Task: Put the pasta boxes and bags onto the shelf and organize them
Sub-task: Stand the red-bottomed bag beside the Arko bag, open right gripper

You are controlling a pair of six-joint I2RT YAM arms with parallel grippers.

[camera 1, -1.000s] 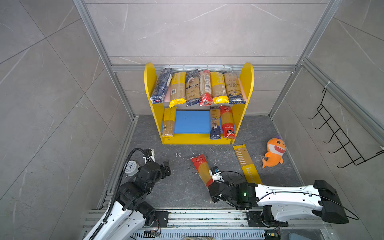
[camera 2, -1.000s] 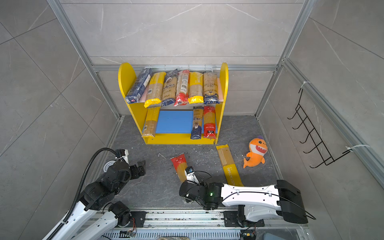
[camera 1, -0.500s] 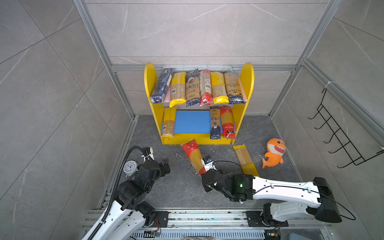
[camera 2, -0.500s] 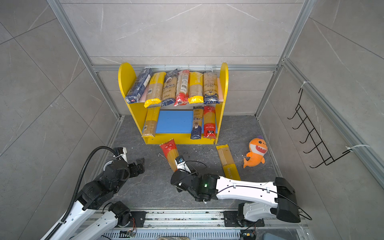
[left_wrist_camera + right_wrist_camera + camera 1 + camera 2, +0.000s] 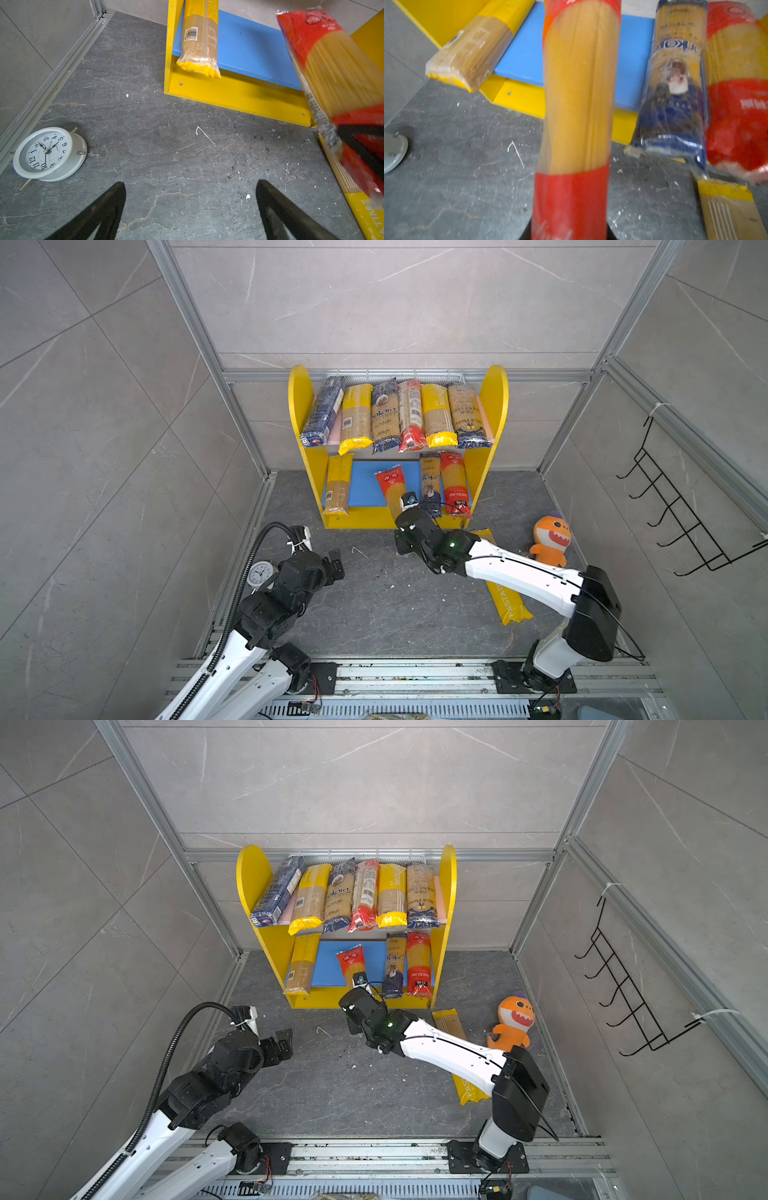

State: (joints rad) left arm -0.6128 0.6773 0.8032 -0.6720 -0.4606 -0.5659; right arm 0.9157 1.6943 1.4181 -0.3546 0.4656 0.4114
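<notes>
My right tool point(image 5: 405, 512) is clamped narrow on the near end of a red-ended pack point(image 5: 392, 488); the pack's far end reaches over the blue lower board point(image 5: 365, 491) of the shelf point(image 5: 496, 396), between the yellow-ended pack point(image 5: 338, 485) at the left and the navy-ended pack point(image 5: 430, 485); the right wrist view is blurred, so I cannot say whether it rests on the board or hangs just above. My left tool point(image 5: 191, 184) stands wide and empty over the desk point(image 5: 166, 155), well apart from the shelf.

Most of the job looks done to me: a row of six packs point(image 5: 395, 414) fills the pink upper board point(image 5: 335, 428); three lie on the lower one; the pack in hand would make four. What is left, I judge, is to set it down straight and fetch the last yellow pack point(image 5: 509, 608), which lies on the desk partly under my right arm.

The desk is dark grey, stone-patterned, scratched and flecked with white crumbs; a white clock point(image 5: 47, 152) lies near the left tool; an orange plush shark point(image 5: 550, 537) sits towards the right wall. Grey tiled walls in an aluminium frame close the cell; a black wire rack point(image 5: 681, 510) hangs on the right.
</notes>
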